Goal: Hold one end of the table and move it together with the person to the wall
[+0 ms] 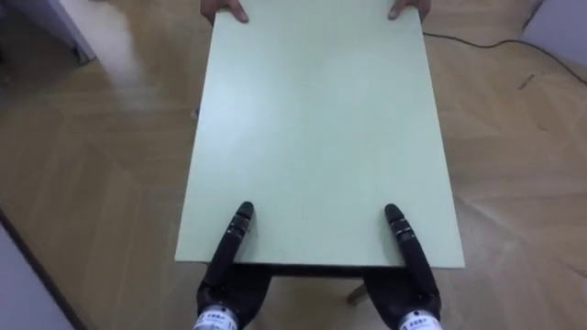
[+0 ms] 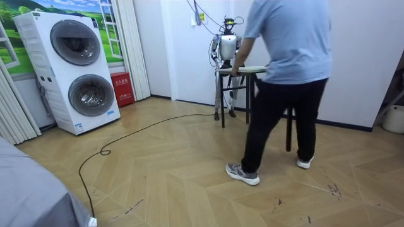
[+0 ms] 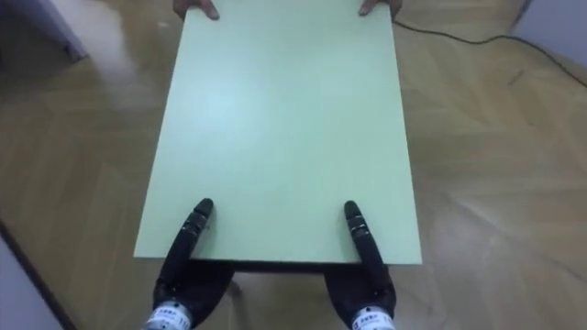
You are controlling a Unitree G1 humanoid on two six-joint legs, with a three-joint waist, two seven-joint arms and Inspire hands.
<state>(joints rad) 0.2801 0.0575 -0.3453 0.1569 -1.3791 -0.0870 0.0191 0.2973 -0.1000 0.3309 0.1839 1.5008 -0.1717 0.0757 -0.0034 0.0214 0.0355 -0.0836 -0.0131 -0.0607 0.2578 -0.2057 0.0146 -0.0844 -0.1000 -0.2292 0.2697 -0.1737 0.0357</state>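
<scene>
Pale green rectangular table [image 1: 316, 128] looks stiff and heavy; left hand [image 1: 229, 246], right hand [image 1: 406, 243] on its near edge, grip hidden.

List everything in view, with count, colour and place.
table: one, pale green top, dark legs, between robot and person
washing machines: two, white, stacked, room view's left
box: one, red, on the floor beside the machines
curtain: one, white, behind the red box
floor: one, light brown wooden parquet, underfoot
person: one, light blue shirt, black trousers, at the table's far end
person's hands: two, on the far edge's corners
left hand: one, black, at the table's near edge, left side
right hand: one, black, at the near edge, right side
</scene>
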